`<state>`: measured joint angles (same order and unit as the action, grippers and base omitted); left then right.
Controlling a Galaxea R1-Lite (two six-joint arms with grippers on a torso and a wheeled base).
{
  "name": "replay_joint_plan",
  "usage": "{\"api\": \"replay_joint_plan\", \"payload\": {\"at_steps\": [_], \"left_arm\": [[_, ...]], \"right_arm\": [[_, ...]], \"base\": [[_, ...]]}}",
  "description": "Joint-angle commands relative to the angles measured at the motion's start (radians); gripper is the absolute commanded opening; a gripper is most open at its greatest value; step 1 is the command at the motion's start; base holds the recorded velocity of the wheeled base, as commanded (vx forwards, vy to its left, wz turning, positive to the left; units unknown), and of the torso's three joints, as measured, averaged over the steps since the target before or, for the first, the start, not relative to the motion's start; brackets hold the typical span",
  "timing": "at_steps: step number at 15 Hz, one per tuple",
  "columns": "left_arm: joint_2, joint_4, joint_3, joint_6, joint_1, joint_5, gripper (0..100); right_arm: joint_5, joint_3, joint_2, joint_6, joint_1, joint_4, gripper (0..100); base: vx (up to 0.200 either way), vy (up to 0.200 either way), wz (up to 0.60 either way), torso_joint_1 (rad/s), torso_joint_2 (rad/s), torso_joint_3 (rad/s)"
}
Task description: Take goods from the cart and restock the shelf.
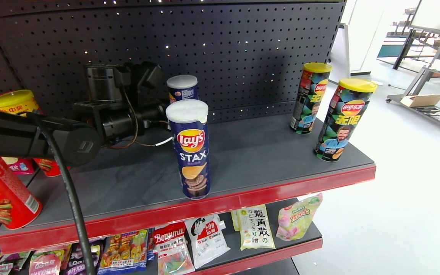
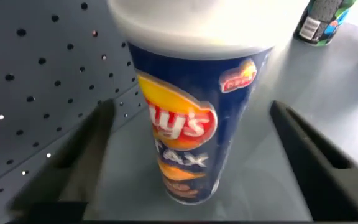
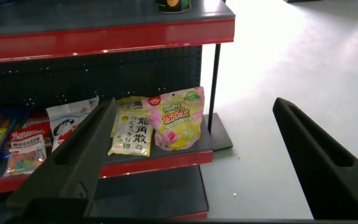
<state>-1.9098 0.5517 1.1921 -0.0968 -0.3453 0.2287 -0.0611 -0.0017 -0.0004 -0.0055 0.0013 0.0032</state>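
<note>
Where the goods go, shelf [image 1: 266,152]: top board part filled, bare stretches between its cans.
Left jaws: wide apart on either side of a blue can [image 2: 185,124], touching neither side, holding nothing.
Right jaws: wide apart, empty, facing bags [image 3: 174,118] on the lower board.
Rear can [image 1: 182,88]: upright by the pegboard [image 1: 243,49], behind the front can [image 1: 190,149]; seemingly the one between the left jaws.
Progress: this can looks placed; more to fetch.

Rear blue can [image 1: 182,91] mostly hidden behind front blue can [image 1: 190,149], red can [image 1: 6,194] cut off by head view's left edge
</note>
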Motion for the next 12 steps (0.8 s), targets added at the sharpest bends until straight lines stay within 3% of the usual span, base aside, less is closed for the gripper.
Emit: {"api": "replay_joint_plan", "payload": {"at_steps": [1,4,9,11,12], "left_arm": [[0.018,-0.003,-0.019,0.000,0.002,0.000,100],[0.067,-0.003,-0.092,0.003,0.014,0.000,100],[0.221,-0.013,-0.284,0.003,0.109,0.001,100],[0.331,-0.073,-0.382,0.003,0.121,0.000,100],[0.503,-0.156,-0.491,-0.003,0.121,-0.005,100]], "right_arm": [[0.000,0.000,0.000,-0.001,0.000,0.000,100],[0.000,0.000,0.000,-0.001,0.000,0.000,100],[0.000,0.000,0.000,-0.001,0.000,0.000,100],[0.000,0.000,0.000,-0.001,0.000,0.000,100],[0.000,0.000,0.000,-0.001,0.000,0.000,100]], "base": [[0.000,0.000,0.00,0.000,0.00,0.000],[0.000,0.000,0.00,0.000,0.00,0.000],[0.000,0.000,0.00,0.000,0.00,0.000],[0.000,0.000,0.00,0.000,0.00,0.000],[0.000,0.000,0.00,0.000,0.00,0.000]]}}
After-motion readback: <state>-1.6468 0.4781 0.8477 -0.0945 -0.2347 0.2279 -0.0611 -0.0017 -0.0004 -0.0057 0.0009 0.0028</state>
